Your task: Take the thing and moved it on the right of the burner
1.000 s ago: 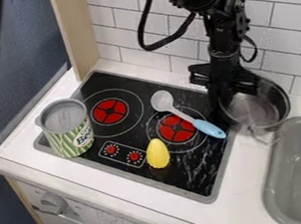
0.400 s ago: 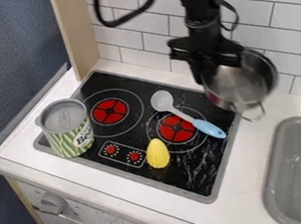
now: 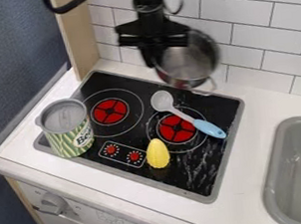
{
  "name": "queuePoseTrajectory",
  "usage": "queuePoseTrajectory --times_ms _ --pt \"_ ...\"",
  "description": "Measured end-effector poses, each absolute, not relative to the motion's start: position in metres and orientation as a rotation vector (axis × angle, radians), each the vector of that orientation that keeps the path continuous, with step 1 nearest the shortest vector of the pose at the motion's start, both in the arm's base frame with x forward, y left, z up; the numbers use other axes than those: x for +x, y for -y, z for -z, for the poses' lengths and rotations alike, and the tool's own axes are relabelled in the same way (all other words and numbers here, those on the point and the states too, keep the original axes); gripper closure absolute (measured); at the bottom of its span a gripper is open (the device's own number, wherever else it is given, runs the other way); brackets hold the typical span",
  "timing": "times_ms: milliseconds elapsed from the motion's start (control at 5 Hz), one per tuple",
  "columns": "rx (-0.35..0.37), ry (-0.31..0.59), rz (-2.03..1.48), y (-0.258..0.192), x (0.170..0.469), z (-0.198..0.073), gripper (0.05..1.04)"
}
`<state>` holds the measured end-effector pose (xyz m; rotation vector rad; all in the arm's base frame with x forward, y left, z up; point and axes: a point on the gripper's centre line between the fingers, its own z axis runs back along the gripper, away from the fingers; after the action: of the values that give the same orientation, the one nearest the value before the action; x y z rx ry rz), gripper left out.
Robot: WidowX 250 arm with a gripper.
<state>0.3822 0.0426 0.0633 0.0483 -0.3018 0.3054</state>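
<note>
Workpiece: the metal pot [image 3: 187, 63], taken as the thing named in the task. It hangs in the gripper [image 3: 153, 58], raised over the rear edge of the cooktop [image 3: 211, 196]. The fingers are closed on the left side of the pot, apparently at the rim, with little more than the thin wall between them; the exact gap cannot be read. A grip on one side leaves the rest of the pot overhanging to the right, which probably explains the tilt that turns its open mouth toward the camera. The raised hold gives clearance above the items below.

Cooktop layout: the spoon [image 3: 168, 106] lies across the right burner [image 3: 176, 128], its bowl toward the rear edge and its blue handle toward the right edge. It thus obstructs part of that burner and of the strip beside it. The corn [image 3: 158, 154] rests near the front edge, beside the control panel [image 3: 122, 153]. The can [image 3: 68, 128] stands upright at the left front corner, leaving the left burner [image 3: 109, 111] uncovered.

Next operation, as judged: align the pot with the space right of the burner, level it, then lower it. Caution: the base may catch the spoon handle, and the one-sided grip may let the pot swing
</note>
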Motion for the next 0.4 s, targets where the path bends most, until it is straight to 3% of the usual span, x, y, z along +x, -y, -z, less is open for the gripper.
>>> queuePoseTrajectory --times_ms 400 --pt "0.121 0.286 -0.512 -0.11 0.364 -0.06 1.005"
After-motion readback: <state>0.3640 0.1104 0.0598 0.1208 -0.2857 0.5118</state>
